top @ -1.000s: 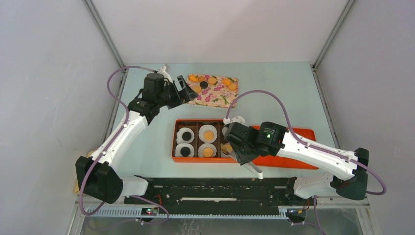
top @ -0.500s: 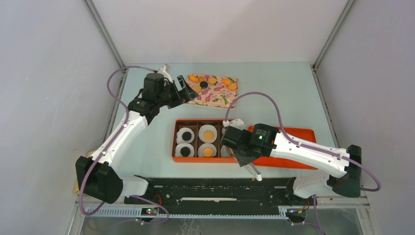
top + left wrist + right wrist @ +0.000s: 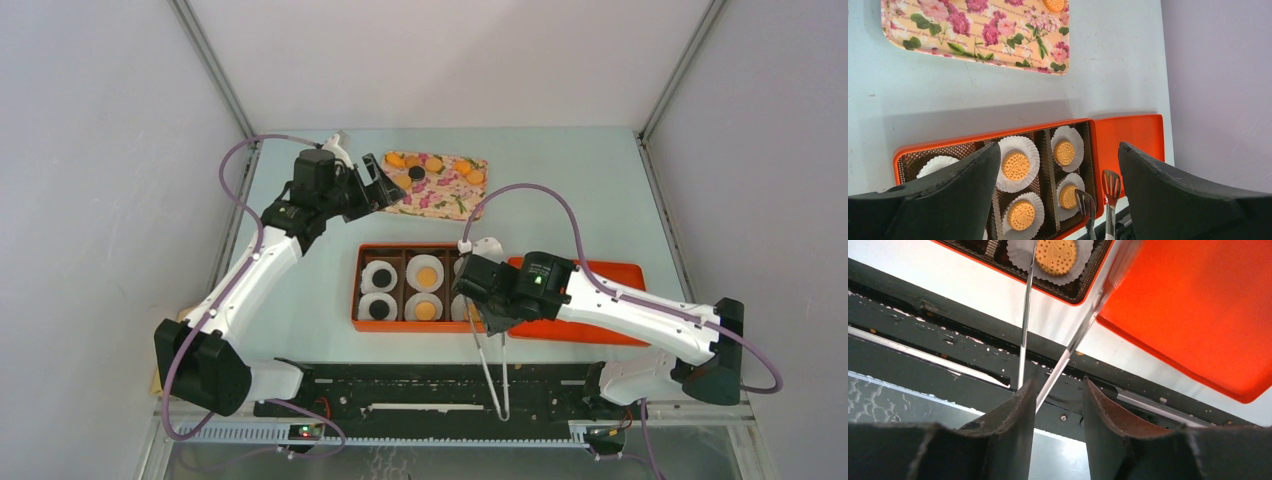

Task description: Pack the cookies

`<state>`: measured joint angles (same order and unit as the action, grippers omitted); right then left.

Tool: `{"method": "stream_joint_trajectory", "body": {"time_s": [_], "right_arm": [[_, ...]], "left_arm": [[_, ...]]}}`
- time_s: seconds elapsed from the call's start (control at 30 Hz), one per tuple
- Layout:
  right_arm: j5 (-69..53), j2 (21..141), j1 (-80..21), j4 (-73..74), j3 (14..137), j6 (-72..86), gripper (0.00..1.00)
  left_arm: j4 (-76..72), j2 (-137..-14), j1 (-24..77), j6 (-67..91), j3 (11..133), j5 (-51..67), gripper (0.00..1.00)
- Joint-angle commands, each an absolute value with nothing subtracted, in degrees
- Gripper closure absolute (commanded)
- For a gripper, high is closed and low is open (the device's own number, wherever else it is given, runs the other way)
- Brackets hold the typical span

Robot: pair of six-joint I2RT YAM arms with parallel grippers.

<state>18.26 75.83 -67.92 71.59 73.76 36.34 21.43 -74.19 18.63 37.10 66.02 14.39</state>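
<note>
Orange and black cookies [image 3: 433,163] lie on the floral tray [image 3: 445,200]. More cookies [image 3: 427,274] sit in white paper cups in the orange box [image 3: 357,290]; several orange ones [image 3: 1016,166] show in the left wrist view. My left gripper [image 3: 385,188] is open and empty beside the tray's near-left corner. My right gripper [image 3: 492,325] hangs over the box's near-right corner, with its jaws a narrow way apart and nothing between them [image 3: 1058,385]. Metal tongs [image 3: 490,375] stretch from that corner to the black rail. Their arms [image 3: 1024,330] pass by my left finger.
The box's orange lid [image 3: 620,275] lies right of the box, partly under my right arm, and shows in the right wrist view [image 3: 1188,305]. The black rail [image 3: 400,385] runs along the near table edge. Grey walls close the sides and back.
The right gripper has turned and shifted slightly left. Only a short stub of the tongs showed under it before; now they reach down to the rail. The left arm has not moved.
</note>
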Motion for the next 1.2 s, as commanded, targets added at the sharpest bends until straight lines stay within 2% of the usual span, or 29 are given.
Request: {"method": "stream_joint_trajectory", "body": {"time_s": [0.0, 0.13, 0.23, 0.4, 0.73, 0.87, 1.07, 1.17], "right_arm": [[19.1, 73.2, -66.8, 70.0, 74.0, 36.4, 0.54], [19.3, 74.6, -66.9, 71.2, 72.1, 37.2, 0.31], [17.5, 75.4, -66.7, 69.1, 68.0, 38.2, 0.29], [11.8, 76.4, -66.9, 62.0, 61.5, 38.8, 0.41], [6.8, 84.1, -69.3, 54.1, 59.9, 37.2, 0.47], [5.1, 89.0, -69.3, 51.6, 59.8, 36.3, 0.53], [6.8, 92.1, -69.4, 52.3, 58.8, 38.7, 0.74], [8.1, 90.8, -69.5, 54.1, 58.8, 40.0, 0.91]], "left_arm": [[19.1, -72.3, 19.0, 36.7, 65.0, 15.6, 0.08], [19.1, -72.5, 19.0, 36.9, 65.0, 15.7, 0.08], [19.1, -72.7, 19.0, 37.0, 64.8, 15.9, 0.08], [18.6, -72.8, 19.0, 37.2, 64.1, 16.0, 0.08], [18.2, -73.3, 19.1, 37.7, 63.1, 16.6, 0.08], [18.2, -73.1, 19.1, 37.7, 62.4, 16.6, 0.08], [18.2, -72.9, 19.1, 37.7, 61.5, 16.9, 0.08], [17.9, -73.5, 19.1, 37.9, 61.6, 17.4, 0.08]]}}
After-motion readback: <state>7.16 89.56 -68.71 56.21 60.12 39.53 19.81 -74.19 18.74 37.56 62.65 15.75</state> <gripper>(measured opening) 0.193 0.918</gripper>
